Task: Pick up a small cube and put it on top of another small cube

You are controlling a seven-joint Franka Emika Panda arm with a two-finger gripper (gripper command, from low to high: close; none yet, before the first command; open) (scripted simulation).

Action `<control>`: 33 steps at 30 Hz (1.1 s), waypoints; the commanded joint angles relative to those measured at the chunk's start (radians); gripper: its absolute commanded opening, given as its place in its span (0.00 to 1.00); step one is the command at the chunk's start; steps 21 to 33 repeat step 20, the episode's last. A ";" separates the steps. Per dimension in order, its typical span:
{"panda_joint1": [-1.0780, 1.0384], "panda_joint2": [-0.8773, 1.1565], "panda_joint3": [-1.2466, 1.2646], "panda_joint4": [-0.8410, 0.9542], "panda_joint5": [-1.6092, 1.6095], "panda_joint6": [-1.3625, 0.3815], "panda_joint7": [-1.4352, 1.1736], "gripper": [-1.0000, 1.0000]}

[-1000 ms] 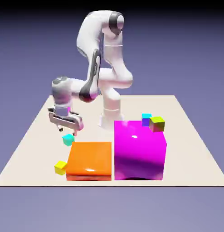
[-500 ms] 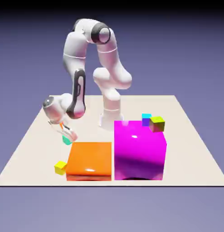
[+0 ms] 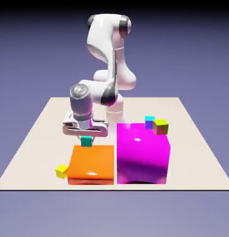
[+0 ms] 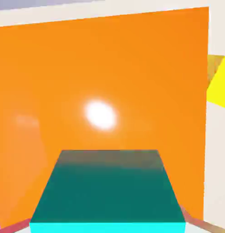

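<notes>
Holding the teal cube (image 3: 86,141) between closed fingers, gripper (image 3: 86,139) pointed straight down, just above the far edge of the orange block (image 3: 92,163). Clear of the table (image 3: 37,139), the cube, lifted; whether touching the block's top or hanging just over it, cannot tell from the exterior view. In the hand view, teal cube (image 4: 107,191) large at the bottom middle, hiding the fingertips, its top face dark teal, its near edge bright cyan. Beyond it, orange block (image 4: 109,77) filling most of the frame, a white glare spot near its middle. At that view's right edge, a piece of the yellow cube (image 4: 219,84) on the pale table (image 4: 217,159).

On the exterior view's right of the orange block, touching or nearly touching it, the taller magenta block (image 3: 143,152). On the magenta block's far right corner, a blue cube with a cyan top (image 3: 149,122), and just beside it a second yellow cube (image 3: 160,126), tilted. By the orange block's near left corner, the first yellow cube (image 3: 62,171), resting on the table. White arm (image 3: 107,60) arching down from the far edge of the table to the hand.
</notes>
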 commanded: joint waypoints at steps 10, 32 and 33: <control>0.319 -0.082 0.263 0.259 0.026 -0.382 -0.014 0.00; 0.318 -0.080 0.261 0.159 0.024 -0.279 -0.011 1.00; 0.318 -0.080 0.261 0.159 0.024 -0.279 -0.011 1.00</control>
